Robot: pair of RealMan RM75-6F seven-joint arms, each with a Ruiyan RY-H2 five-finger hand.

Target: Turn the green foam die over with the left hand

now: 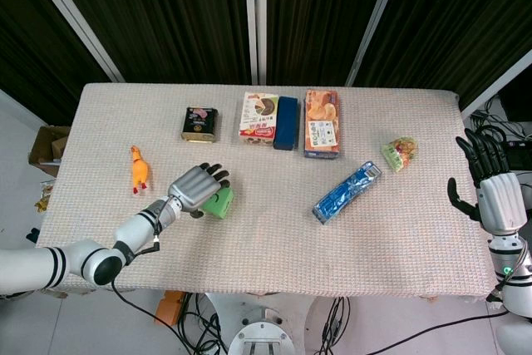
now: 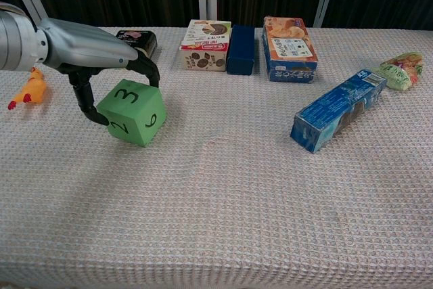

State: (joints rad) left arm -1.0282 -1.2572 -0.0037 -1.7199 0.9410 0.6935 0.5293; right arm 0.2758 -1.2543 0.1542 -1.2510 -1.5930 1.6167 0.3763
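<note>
I noted my left hand (image 2: 84,55) reaching in low, thumb and fingers clamped on opposite sides of the green foam die (image 2: 132,112), which sat tilted near the yellow chicken toy (image 2: 27,91), faces 3, 2 and 6 showing. My right hand (image 1: 490,182) stood upright, fingers spread, holding nothing.

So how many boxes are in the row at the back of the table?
4. From the left: a small dark box, a white snack box, a dark blue box touching it, and an orange snack box. None looks hidden.
</note>
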